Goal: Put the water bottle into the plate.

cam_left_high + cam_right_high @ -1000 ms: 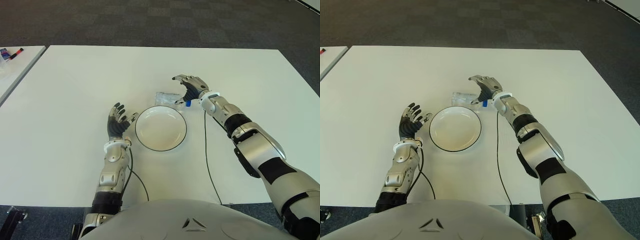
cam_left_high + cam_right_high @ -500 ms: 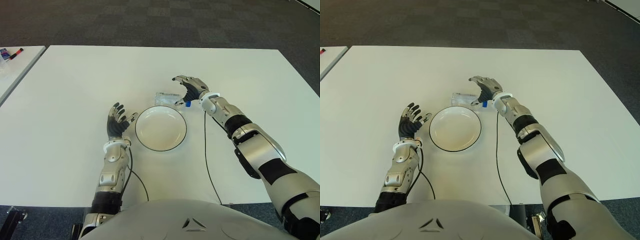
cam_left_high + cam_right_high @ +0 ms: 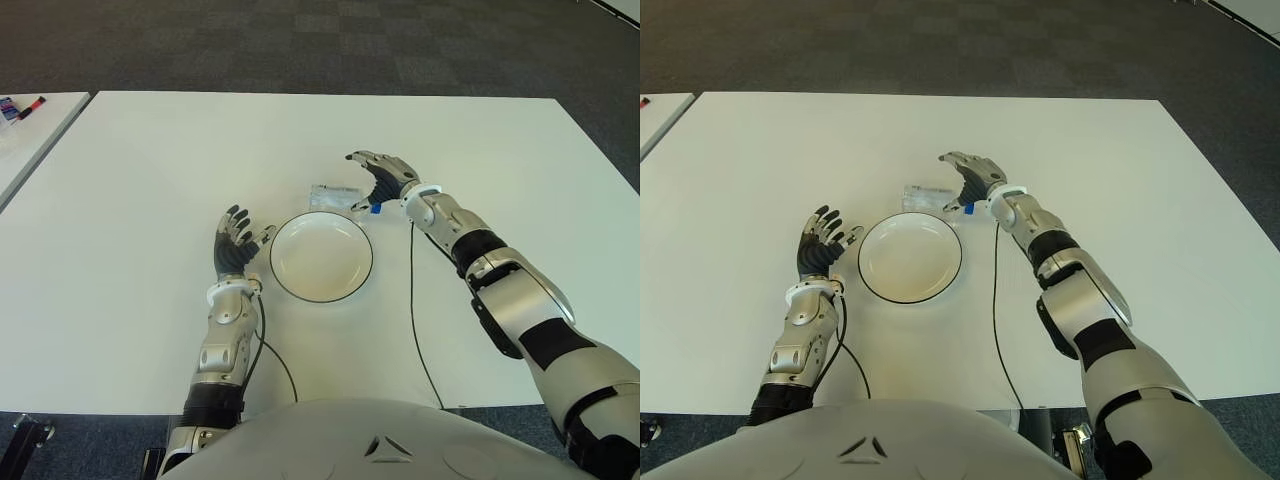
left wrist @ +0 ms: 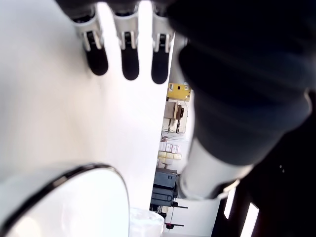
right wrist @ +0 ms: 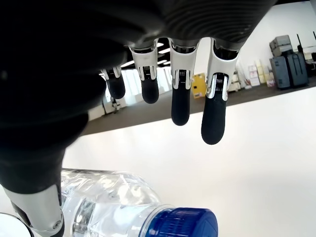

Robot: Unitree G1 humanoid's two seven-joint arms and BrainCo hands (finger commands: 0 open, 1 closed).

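Little has changed over the last second: the right hand (image 3: 380, 176) still hovers with fingers spread over the water bottle (image 3: 336, 196), which lies flat at twelve o'clock of the plate (image 3: 322, 257); no grasp yet. The left hand (image 3: 235, 248), fingers spread, shows at nine o'clock of it

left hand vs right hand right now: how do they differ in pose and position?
The left hand shows beside the plate, on its left, near nothing to grasp; the right hand is at the plate's far right, over the blue-capped end of the lying water bottle. The left hand's fingers point away from the robot; the right hand's fingers arch over the bottle. Shared: both are open and hold nothing.
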